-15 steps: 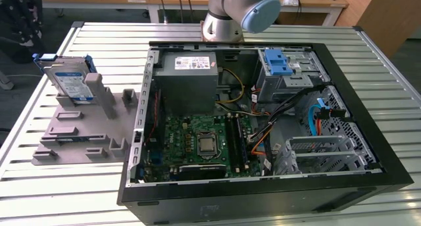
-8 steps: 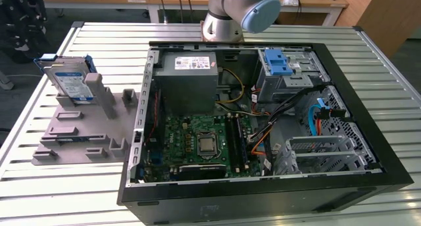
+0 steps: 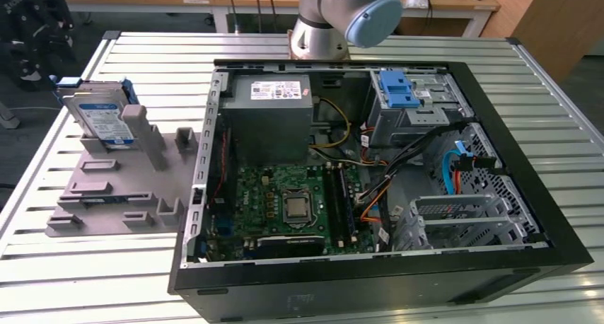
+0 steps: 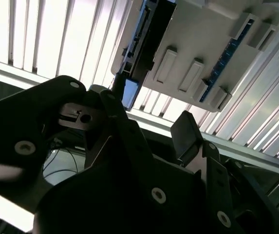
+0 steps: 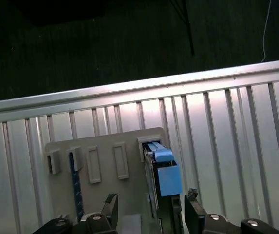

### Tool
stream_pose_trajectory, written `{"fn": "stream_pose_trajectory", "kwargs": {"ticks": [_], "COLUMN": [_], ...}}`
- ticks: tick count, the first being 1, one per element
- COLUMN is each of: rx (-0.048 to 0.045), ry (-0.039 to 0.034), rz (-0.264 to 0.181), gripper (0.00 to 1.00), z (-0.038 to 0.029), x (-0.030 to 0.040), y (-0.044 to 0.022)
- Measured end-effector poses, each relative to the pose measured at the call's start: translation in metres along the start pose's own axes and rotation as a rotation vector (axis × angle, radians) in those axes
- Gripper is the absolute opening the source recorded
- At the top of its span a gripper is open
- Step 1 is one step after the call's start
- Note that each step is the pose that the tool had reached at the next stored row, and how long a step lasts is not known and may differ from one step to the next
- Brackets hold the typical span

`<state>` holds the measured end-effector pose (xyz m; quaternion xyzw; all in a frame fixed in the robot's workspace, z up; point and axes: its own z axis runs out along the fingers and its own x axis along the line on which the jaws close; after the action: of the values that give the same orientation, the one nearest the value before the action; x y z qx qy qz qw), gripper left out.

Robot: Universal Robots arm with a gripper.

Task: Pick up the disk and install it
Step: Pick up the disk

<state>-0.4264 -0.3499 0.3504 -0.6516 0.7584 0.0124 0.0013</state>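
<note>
In the exterior view, the disk (image 3: pixel 99 117) stands upright in the grey holder block (image 3: pixel 104 197) on the slatted surface (image 3: pixel 85 281), beside the open computer case (image 3: pixel 378 288). In the second wrist view, the jaws are partly open and empty. In the first wrist view, they hang over the disk (image 5: pixel 162 173), apparently off-centre, so a finger might strike the holder's post.

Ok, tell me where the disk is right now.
The disk stands upright in the grey holder at the exterior view's left, beside the open computer case.
</note>
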Motion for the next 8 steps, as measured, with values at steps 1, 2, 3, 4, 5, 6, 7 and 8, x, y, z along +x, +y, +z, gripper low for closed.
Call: {"fn": "stream_pose_trajectory", "kwargs": {"ticks": [1,2,3,4,5,6,7,8], "rx": [-0.0003,-0.0005,-0.0008,-0.001,-0.0008,-0.0006,-0.0002,-0.0005], "ry": [0.0003,0.0005,0.0007,0.0011,0.0019,0.0021,0.0019,0.0021], "rz": [-0.017,-0.032,-0.041,-0.041,-0.042,-0.042,-0.042,-0.042], "gripper": [0.65,0.65,0.65,0.65,0.65,0.65,0.65,0.65], "z": [0.0008,0.0017,0.0026,0.0034,0.0042,0.0051,0.0063,0.0072], "x": [0.0,0.0,-0.0002,-0.0015,-0.0032,-0.0043,-0.0048,-0.0048], "y": [0.0,0.0001,0.0004,0.0006,0.0008,0.001,0.0015,0.0024]}}
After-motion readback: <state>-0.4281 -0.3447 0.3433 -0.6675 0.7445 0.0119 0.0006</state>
